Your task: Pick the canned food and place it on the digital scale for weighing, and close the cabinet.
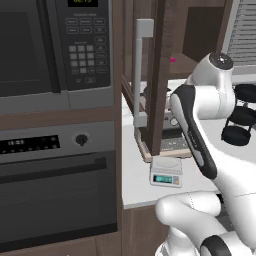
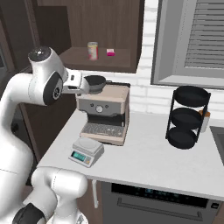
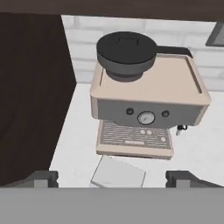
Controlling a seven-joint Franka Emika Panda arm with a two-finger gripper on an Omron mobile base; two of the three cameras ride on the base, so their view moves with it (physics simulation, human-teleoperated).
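In the left base view, the black microwave [image 1: 47, 47] and the oven [image 1: 55, 185] below it fill the left side. Just right of them the cabinet [image 1: 155, 75] door stands swung out toward the camera, edge-on, its long silver handle [image 1: 141, 75] running down the front. Below the door's lower edge the digital scale [image 1: 166, 172] sits on the white desk [image 1: 137, 185], cyan display facing forward, with the coffee machine [image 1: 172, 135] partly hidden behind the door and the arm.

In the right base view, the arm reaches in from the left, and its hand ends over the left top corner of the coffee machine [image 2: 105, 113], beside the dark round lid there. Up and to the right of the hand, on the open cabinet shelf [image 2: 98, 61], stands the canned food [image 2: 92, 50] (red band, pale top), upright, with a small pink object [image 2: 111, 52] just beside it. The can is above the tool and well apart from it. The digital scale [image 2: 86, 152] lies on the desk [image 2: 144, 162] in front of the coffee machine, with nothing on it. Farther right stands a black three-tier rack [image 2: 187, 117].

In the hand view, the tool [image 3: 113, 178] looks down on the coffee machine [image 3: 148, 105] and the digital scale [image 3: 119, 173]; its two fingertips [image 3: 43, 177] are spread wide apart, released and holding nothing.
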